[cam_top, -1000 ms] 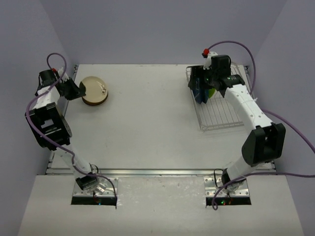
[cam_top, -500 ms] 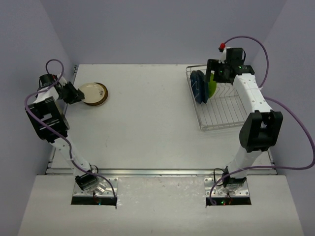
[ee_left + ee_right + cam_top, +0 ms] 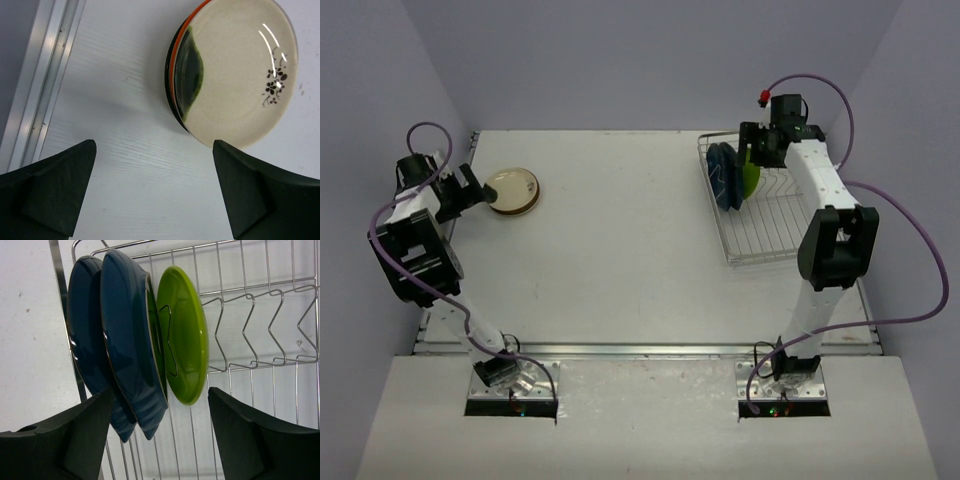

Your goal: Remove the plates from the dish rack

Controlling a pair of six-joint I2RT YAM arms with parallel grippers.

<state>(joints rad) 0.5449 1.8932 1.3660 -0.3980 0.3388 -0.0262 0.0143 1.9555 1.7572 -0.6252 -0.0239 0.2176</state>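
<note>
Plates [image 3: 732, 172]: dark blue pair [image 3: 125, 340] and lime green plate [image 3: 184, 335] upright in the dish rack [image 3: 770, 259], table's [image 3: 620, 260] far right corner; cream-topped stack [image 3: 235, 70] near the far left corner. Left gripper [image 3: 154, 150] spread wide, empty, just short of the stack. Right gripper [image 3: 160, 392] spread astride the racked ones.

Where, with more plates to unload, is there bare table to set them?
Free: the table's middle, between the stacked plates and the dish rack. Crowded: the rack's far end, holding blue plates and a green plate.

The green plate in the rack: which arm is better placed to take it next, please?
Likely the right: its open fingers face the green plate in the dish rack; the left fingers hover far off.
</note>
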